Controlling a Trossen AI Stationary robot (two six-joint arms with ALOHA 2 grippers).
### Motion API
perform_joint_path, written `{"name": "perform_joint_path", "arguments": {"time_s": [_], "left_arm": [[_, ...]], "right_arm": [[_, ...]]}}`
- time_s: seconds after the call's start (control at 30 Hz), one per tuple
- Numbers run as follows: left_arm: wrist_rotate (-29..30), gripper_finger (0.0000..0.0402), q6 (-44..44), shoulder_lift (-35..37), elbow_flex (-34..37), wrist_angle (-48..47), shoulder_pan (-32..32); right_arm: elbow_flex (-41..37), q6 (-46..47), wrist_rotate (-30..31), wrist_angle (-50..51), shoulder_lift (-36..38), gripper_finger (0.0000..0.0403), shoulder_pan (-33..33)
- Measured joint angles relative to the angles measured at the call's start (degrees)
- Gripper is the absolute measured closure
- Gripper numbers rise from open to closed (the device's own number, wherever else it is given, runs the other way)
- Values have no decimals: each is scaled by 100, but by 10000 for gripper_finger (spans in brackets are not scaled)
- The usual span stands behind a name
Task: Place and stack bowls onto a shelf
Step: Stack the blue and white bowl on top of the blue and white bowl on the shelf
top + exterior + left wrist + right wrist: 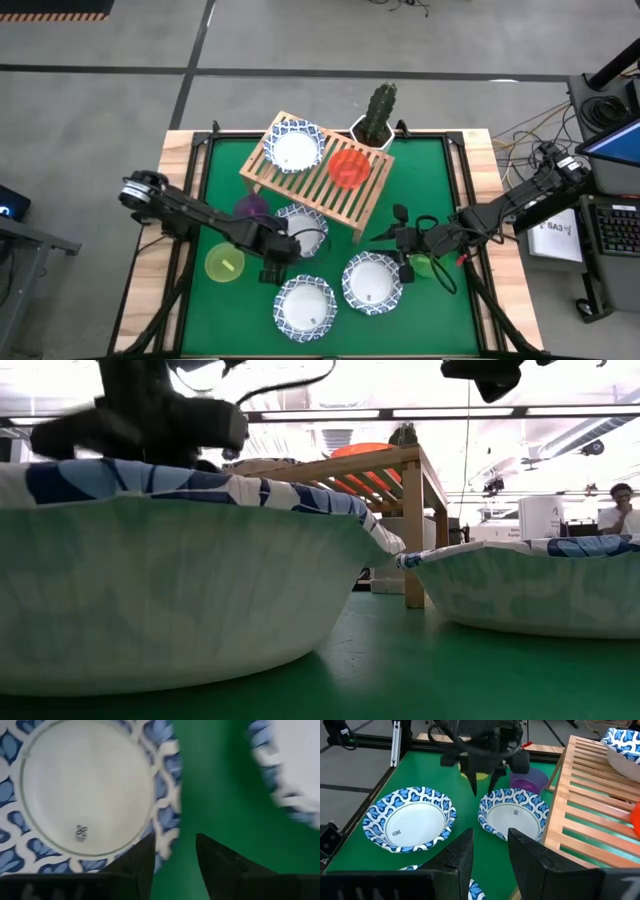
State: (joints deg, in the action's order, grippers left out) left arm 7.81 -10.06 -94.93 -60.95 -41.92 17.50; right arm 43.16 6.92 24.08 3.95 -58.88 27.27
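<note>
Left tool (487, 782), fingers apart, straddles the rim of the patterned bowl (514, 815) just beside the shelf (320, 172). The bowl looks light, thin-walled and slippery; its rim offers the best hold. Right tool (402, 240) waits nearby, parted.

Our left arm stretches in from the table's left edge, elbow low, reaching toward the middle. Its left gripper (283, 262) points down, fingers (137, 865) parted with a narrow gap between them. Our right arm comes in from the right edge, forearm nearly level, wrist aimed toward the centre. The right gripper (392, 232) hangs above the table, its fingers (460, 852) spread apart, holding nothing.
</note>
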Motion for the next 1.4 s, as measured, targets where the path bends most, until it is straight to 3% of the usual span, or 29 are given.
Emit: {"name": "perform_joint_path", "arguments": {"time_s": [0.13,0.33,0.47,0.67,0.87,1.07,1.4], "left_arm": [[387,259,60,-197,2,29,0],[414,264,52,-366,2,36,15],[369,294,-25,-473,4,37,34],[357,388,-134,-541,4,42,52],[-66,398,-237,-420,-156,-181,108],[-427,401,-254,-303,-1042,-1182,336],[-310,401,6,-261,-3707,-3235,682]], "right_arm": [[0,74,0,-1,-13,291,0],[-9,133,0,4,-13,291,0],[-9,162,0,2,-17,291,0],[-9,222,0,4,-17,291,0],[-11,223,0,4,-17,291,0],[-11,219,0,6,-17,291,0],[-9,113,0,13,-17,291,0]]}}
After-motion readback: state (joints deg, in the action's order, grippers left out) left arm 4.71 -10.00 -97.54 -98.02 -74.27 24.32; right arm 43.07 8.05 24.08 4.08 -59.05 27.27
